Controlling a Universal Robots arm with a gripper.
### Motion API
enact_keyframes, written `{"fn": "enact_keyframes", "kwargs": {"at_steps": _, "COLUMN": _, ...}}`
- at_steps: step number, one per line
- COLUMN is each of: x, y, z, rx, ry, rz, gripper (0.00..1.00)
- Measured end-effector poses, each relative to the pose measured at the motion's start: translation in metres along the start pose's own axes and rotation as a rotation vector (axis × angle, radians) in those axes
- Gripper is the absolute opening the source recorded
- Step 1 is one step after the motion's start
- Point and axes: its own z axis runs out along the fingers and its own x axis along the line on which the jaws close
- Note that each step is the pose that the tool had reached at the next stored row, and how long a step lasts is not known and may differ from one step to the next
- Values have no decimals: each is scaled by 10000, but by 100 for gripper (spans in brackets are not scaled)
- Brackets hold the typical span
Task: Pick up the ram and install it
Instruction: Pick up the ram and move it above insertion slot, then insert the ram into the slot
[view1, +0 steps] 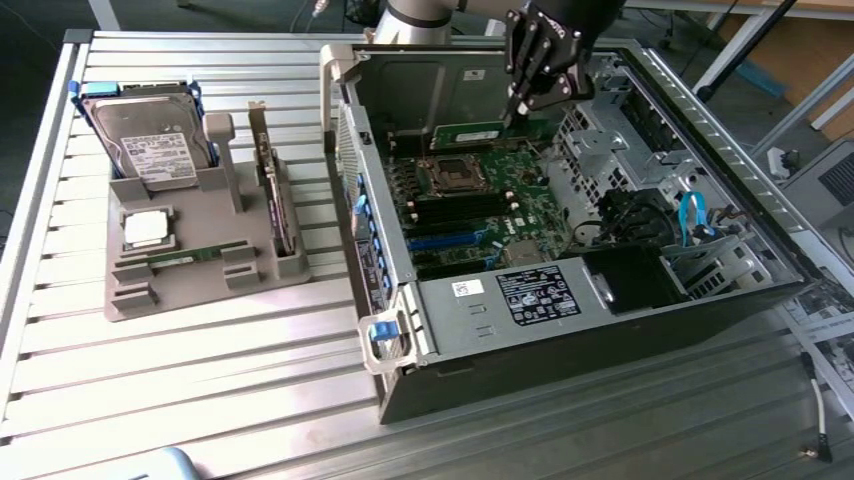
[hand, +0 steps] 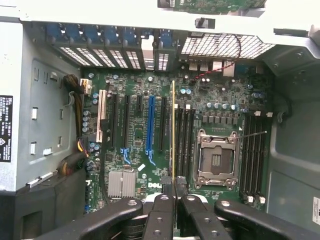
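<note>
The exterior view sits high up and off to one side. It looks down at a slant over the whole metal table (view1: 200, 400) and into the open computer case (view1: 561, 370), so it is far away. The wrist view is close, sitting just above the gripper (hand: 174, 187) and looking straight down past it into the case. Both views see the green motherboard (hand: 140, 82) with its processor socket (hand: 216, 159) and the black memory slots (hand: 252, 150) beside it.
</note>
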Motion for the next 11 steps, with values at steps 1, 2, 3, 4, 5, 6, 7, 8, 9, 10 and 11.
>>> {"fn": "enact_keyframes", "kwargs": {"at_steps": 1, "x": -13, "y": -1, "z": 2, "rx": 0, "ry": -1, "rz": 0, "gripper": 12}}
{"fn": "enact_keyframes", "kwargs": {"at_steps": 2, "x": -28, "y": -2, "z": 3, "rx": 0, "ry": 0, "rz": 0, "gripper": 12}}
{"fn": "enact_keyframes", "kwargs": {"at_steps": 3, "x": -49, "y": -3, "z": 5, "rx": 0, "ry": 0, "rz": 0, "gripper": 12}}
{"fn": "enact_keyframes", "kwargs": {"at_steps": 4, "x": -64, "y": -4, "z": 6, "rx": 0, "ry": 0, "rz": 0, "gripper": 12}}
{"fn": "enact_keyframes", "kwargs": {"at_steps": 5, "x": -77, "y": -5, "z": 8, "rx": 0, "ry": 0, "rz": 0, "gripper": 12}}
{"fn": "enact_keyframes", "kwargs": {"at_steps": 6, "x": -90, "y": -6, "z": 9, "rx": 0, "ry": 1, "rz": 0, "gripper": 12}}
{"fn": "enact_keyframes", "kwargs": {"at_steps": 7, "x": -99, "y": -7, "z": 10, "rx": -1, "ry": 2, "rz": 0, "gripper": 12}}
{"fn": "enact_keyframes", "kwargs": {"at_steps": 8, "x": -101, "y": -7, "z": 10, "rx": -1, "ry": 1, "rz": 0, "gripper": 12}}
{"fn": "enact_keyframes", "kwargs": {"at_steps": 9, "x": -101, "y": -7, "z": 10, "rx": -1, "ry": 1, "rz": -1, "gripper": 12}}
{"fn": "enact_keyframes", "kwargs": {"at_steps": 10, "x": -101, "y": -7, "z": 10, "rx": 0, "ry": 1, "rz": -1, "gripper": 12}}
{"fn": "enact_keyframes", "kwargs": {"at_steps": 11, "x": -101, "y": -7, "z": 11, "rx": 0, "ry": 0, "rz": 0, "gripper": 12}}
